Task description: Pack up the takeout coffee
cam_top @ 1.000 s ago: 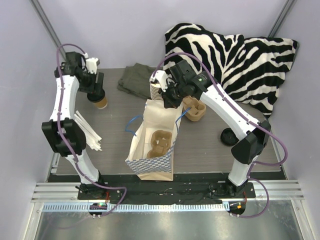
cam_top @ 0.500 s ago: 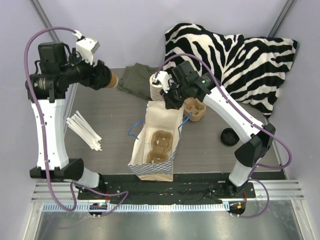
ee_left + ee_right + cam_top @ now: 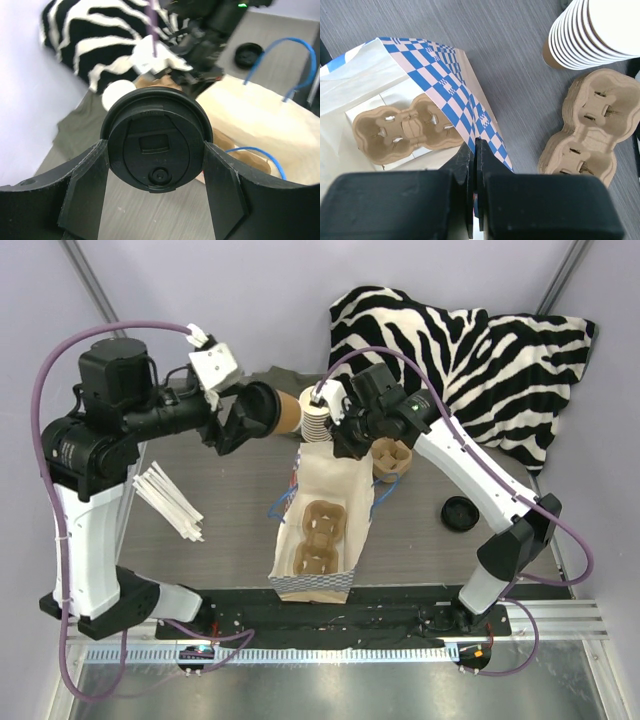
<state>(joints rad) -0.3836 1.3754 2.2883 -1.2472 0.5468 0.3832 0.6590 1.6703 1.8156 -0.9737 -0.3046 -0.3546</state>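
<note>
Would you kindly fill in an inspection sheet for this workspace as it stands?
Surface: grey table, no spills seen.
Job's things: lidded coffee cup held sideways in the air; paper bag open, cup carrier inside.
Clutter: cup stack, spare carrier, loose lid, white sticks, olive cloth, zebra pillow.
Grippers: left gripper fingers clamp the cup; right gripper shut on the bag's rim.
Cables: purple cables loop along both arms.
Surroundings: plain pale walls; nothing else seen.
</note>
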